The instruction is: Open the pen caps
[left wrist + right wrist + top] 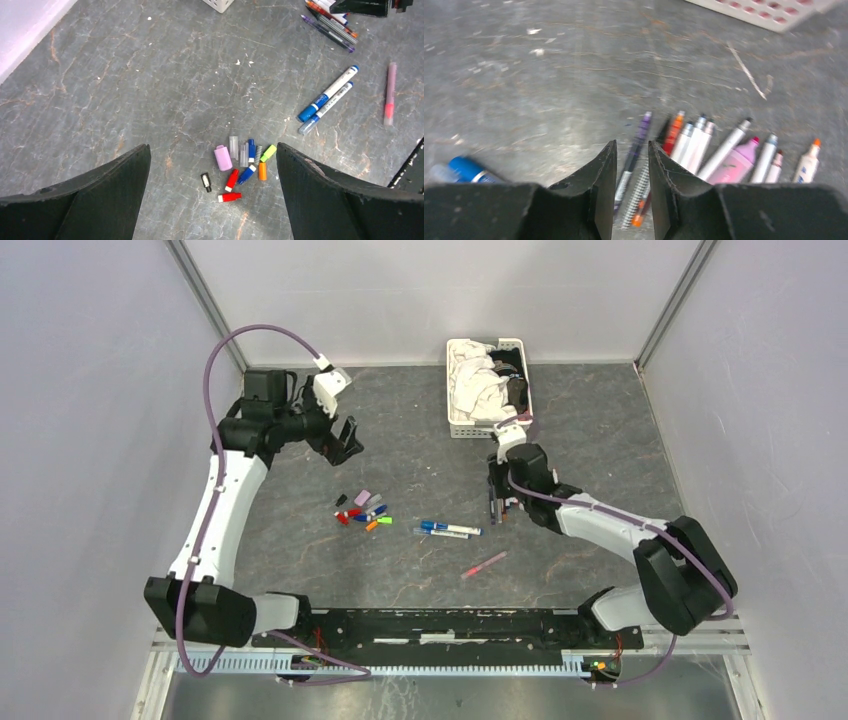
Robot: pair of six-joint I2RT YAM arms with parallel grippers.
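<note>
With the left hand [212, 146] spread wide and empty, hovers above the pen caps [240, 167], heaped loose mid-desk. With the right hand [632, 145] narrowly parted, gripping nothing, sits low over the row of pens [704, 145] right of the desk's middle. Looks mostly done: bare tips there. The two blue pens [327, 97] are capped. Shows no legible lettering.
</note>
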